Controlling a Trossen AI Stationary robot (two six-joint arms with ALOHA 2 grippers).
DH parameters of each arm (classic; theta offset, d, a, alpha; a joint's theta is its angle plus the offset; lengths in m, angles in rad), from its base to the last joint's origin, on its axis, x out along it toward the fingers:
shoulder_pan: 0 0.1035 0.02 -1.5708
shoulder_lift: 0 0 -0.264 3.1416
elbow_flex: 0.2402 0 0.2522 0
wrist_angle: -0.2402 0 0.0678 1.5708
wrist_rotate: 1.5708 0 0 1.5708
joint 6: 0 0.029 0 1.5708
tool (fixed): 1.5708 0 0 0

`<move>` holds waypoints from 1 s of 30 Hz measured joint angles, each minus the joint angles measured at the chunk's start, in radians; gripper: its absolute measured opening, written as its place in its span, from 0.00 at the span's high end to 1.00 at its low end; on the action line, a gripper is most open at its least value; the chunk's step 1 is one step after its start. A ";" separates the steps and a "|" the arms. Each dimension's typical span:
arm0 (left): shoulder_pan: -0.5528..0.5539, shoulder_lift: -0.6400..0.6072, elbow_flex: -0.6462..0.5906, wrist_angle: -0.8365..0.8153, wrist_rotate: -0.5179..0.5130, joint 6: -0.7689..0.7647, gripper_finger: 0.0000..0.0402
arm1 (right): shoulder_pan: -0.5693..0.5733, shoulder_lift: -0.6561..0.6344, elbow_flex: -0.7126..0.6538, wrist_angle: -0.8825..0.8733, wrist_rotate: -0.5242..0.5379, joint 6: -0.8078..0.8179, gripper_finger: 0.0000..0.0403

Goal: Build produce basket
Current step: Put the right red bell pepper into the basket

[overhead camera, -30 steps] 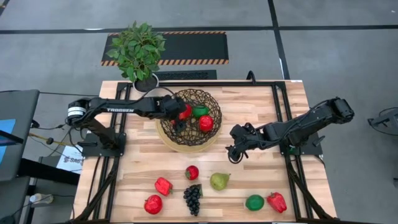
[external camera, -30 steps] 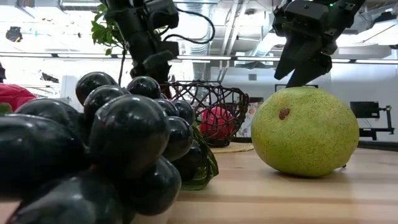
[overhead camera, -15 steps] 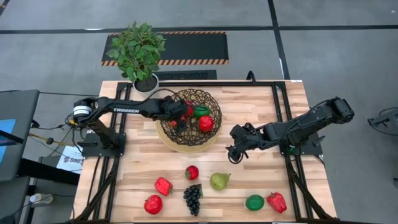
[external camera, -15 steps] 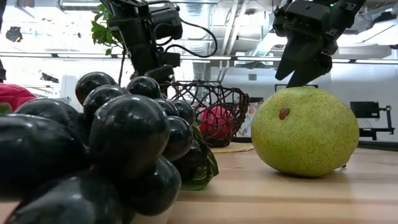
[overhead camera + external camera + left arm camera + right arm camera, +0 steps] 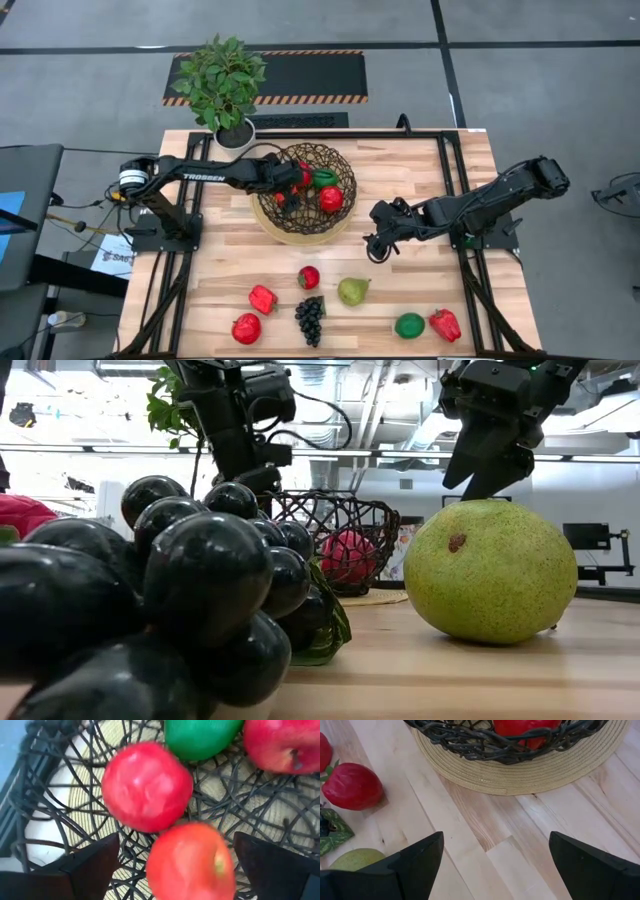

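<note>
The woven dark basket [image 5: 272, 222] on its tan base stands at the table's far middle. In it lie a red apple [image 5: 331, 198], a green fruit [image 5: 322, 179] and a round red fruit [image 5: 147, 785]. My left gripper [image 5: 285, 191] reaches into the basket from the left, open. Another red fruit [image 5: 190, 865] lies among the wires between its spread fingers, with a gap on each side. My right gripper [image 5: 372, 246] hangs open over bare wood right of the basket. On the near table lie a strawberry [image 5: 309, 277], grapes [image 5: 310, 318], a pear [image 5: 352, 291] and several red and green pieces.
A potted plant [image 5: 225, 85] stands at the table's far left corner, just behind the left arm. Dark rails run along both table sides under the arms. Bare wood lies between the basket and the row of produce near the front edge.
My left gripper has tipped a little further down into the basket's left half. My right arm has kept still.
</note>
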 joint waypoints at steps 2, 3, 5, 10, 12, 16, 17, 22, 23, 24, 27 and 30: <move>0.000 0.000 0.030 0.001 0.001 0.015 0.05 | 0.000 0.000 0.000 0.000 0.000 0.000 0.06; 0.000 0.000 0.047 0.000 0.003 0.023 0.05 | 0.000 0.000 0.000 -0.001 -0.001 0.001 0.06; -0.001 0.000 0.086 -0.009 0.005 0.036 0.05 | 0.000 0.000 0.000 -0.002 -0.009 0.002 0.06; -0.009 0.000 0.215 -0.085 0.022 0.059 0.05 | 0.000 0.000 0.000 -0.034 -0.051 0.018 0.06; -0.018 0.000 0.272 -0.125 0.054 0.059 0.05 | 0.000 0.000 0.000 -0.066 -0.065 0.043 0.06; -0.056 -0.002 0.354 -0.184 0.162 0.058 0.05 | 0.010 0.000 0.000 -0.151 -0.099 0.113 0.06; -0.071 -0.005 0.363 -0.188 0.189 0.058 0.05 | 0.016 0.000 0.000 -0.171 -0.108 0.129 0.06; -0.161 -0.029 0.373 -0.195 0.276 0.015 0.05 | 0.080 0.000 0.000 -0.256 -0.135 0.230 0.06; -0.185 -0.031 0.373 -0.195 0.277 0.002 0.05 | 0.097 0.000 0.000 -0.268 -0.135 0.252 0.06; -0.209 -0.032 0.374 -0.194 0.274 -0.011 0.05 | 0.113 0.000 0.000 -0.276 -0.135 0.275 0.06; -0.293 -0.032 0.373 -0.187 0.260 -0.037 0.05 | 0.165 0.000 0.000 -0.284 -0.136 0.343 0.06; -0.376 -0.028 0.373 -0.155 0.230 -0.060 0.05 | 0.217 0.000 0.000 -0.284 -0.136 0.411 0.06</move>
